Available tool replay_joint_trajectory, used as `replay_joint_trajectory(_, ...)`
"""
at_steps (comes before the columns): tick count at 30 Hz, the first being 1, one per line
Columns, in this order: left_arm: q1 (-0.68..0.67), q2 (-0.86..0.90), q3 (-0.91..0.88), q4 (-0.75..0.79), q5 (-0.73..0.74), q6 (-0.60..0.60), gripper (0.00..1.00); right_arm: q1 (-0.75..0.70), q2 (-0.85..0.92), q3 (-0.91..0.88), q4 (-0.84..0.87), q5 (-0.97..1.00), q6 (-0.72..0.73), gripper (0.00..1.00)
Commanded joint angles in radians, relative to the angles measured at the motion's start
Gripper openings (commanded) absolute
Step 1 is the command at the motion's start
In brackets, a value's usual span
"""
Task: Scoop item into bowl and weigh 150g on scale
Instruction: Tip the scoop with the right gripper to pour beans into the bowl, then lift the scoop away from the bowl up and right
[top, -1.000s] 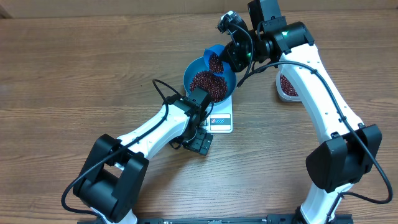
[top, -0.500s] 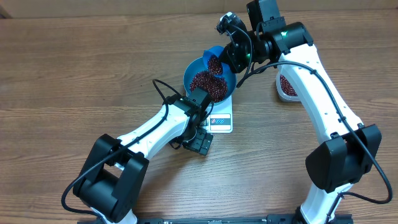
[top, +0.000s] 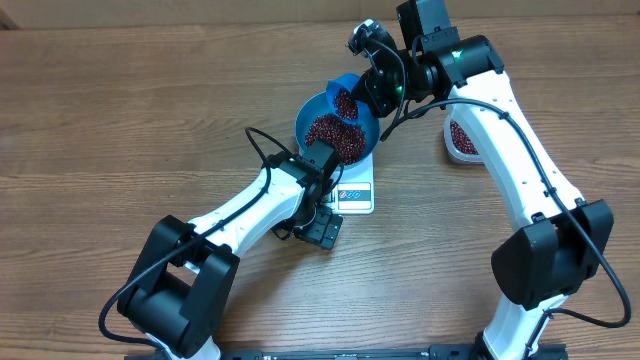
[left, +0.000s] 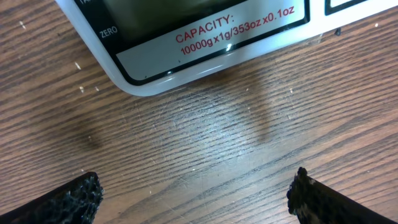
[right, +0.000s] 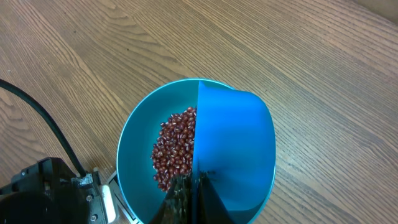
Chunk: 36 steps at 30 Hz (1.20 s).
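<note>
Grips the handle of a small blue scoop (top: 344, 90) with the right hand (top: 364, 92), shut tight on it. Holds the scoop over the far rim of the round blue bowl (top: 303, 115), tipped down toward the inside. Shows little red-brown beans (top: 332, 132) in the scoop's mouth and a heap of the same beans in the bowl just under it. Seen from the right wrist, hides about half of the bowl behind the scoop's smooth blue back, with beans peeking out beside it. Looks like the scoop's lip touches the heap, but hard to be sure from above.

Rests the bowl on top of the small white scale (top: 356, 197), with only the near edge of the scale poking out, the part with the screen and buttons.

Hangs the left hand (left: 193, 202) low, just in front of that near edge, fingers spread wide with nothing between them but the bare wooden surface (left: 205, 137). Shows red letters saying CAPACITY on the scale's edge, seen from the left wrist.

Off to the right, partly tucked behind the right arm (top: 520, 150): a clear plastic tub (top: 462, 140) with more beans inside.
</note>
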Motion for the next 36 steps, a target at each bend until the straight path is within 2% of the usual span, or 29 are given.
replay_joint_trajectory(1, 0.000, 0.006, 0.010, -0.003, 0.000, 0.020, 1.00, 0.002, -0.047, 0.039, 0.010, -0.012, 0.000, 0.04)
replay_joint_trajectory(15, 0.000, 0.006, 0.010, -0.003, 0.000, 0.020, 1.00, 0.002, -0.047, 0.039, 0.011, -0.012, 0.001, 0.04)
replay_joint_trajectory(25, 0.000, 0.006, 0.010, -0.003, 0.000, 0.020, 1.00, -0.004, -0.047, 0.039, 0.048, -0.013, 0.112, 0.04)
replay_joint_trajectory(29, 0.000, 0.006, 0.010, -0.003, 0.000, 0.020, 1.00, -0.043, -0.047, 0.039, 0.064, -0.138, 0.157, 0.04)
replay_joint_trajectory(31, 0.000, 0.006, 0.010, -0.003, 0.000, 0.020, 0.99, -0.102, -0.047, 0.039, 0.084, -0.260, 0.211, 0.04)
replay_joint_trajectory(36, 0.000, 0.006, 0.010, -0.003, 0.000, 0.020, 0.99, -0.218, -0.047, 0.039, 0.130, -0.422, 0.322, 0.04)
